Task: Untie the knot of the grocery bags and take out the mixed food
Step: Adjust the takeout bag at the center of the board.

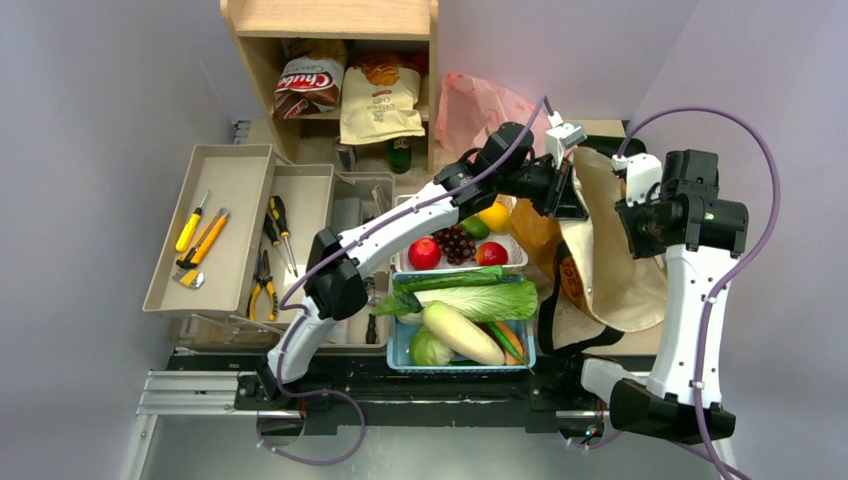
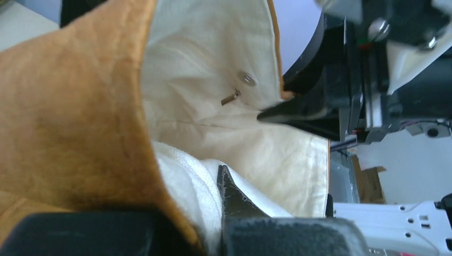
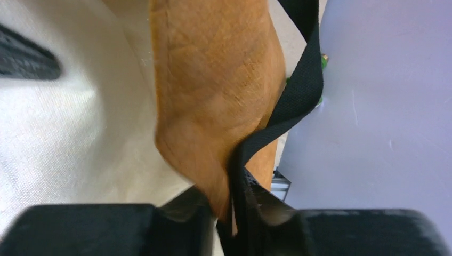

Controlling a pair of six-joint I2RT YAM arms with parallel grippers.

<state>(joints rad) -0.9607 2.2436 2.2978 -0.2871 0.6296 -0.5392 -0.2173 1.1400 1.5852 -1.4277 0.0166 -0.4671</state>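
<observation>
The brown bag (image 1: 566, 272) with black straps (image 1: 547, 322) and a cream lining (image 1: 612, 258) lies right of the baskets, with its mouth held apart. My left gripper (image 1: 572, 196) is shut on its rim, pinching the brown wall (image 2: 69, 122) and white lining (image 2: 186, 176). My right gripper (image 1: 630, 212) is shut on the opposite brown rim (image 3: 213, 85) together with a black strap (image 3: 298, 90). The pink plastic bag (image 1: 472, 108) lies at the back; its knot cannot be made out. Apples (image 1: 424, 253), grapes (image 1: 457, 241), cucumber (image 1: 450, 281), napa cabbage (image 1: 485, 300) and daikon (image 1: 462, 333) lie in two baskets.
A wooden shelf (image 1: 332, 18) at the back holds a Chubs bag (image 1: 308, 88) and a tan snack bag (image 1: 378, 102). Grey trays (image 1: 225, 230) with screwdrivers and pliers stand on the left. A round green cabbage (image 1: 430, 348) sits in the front blue basket (image 1: 396, 345). Walls close in on both sides.
</observation>
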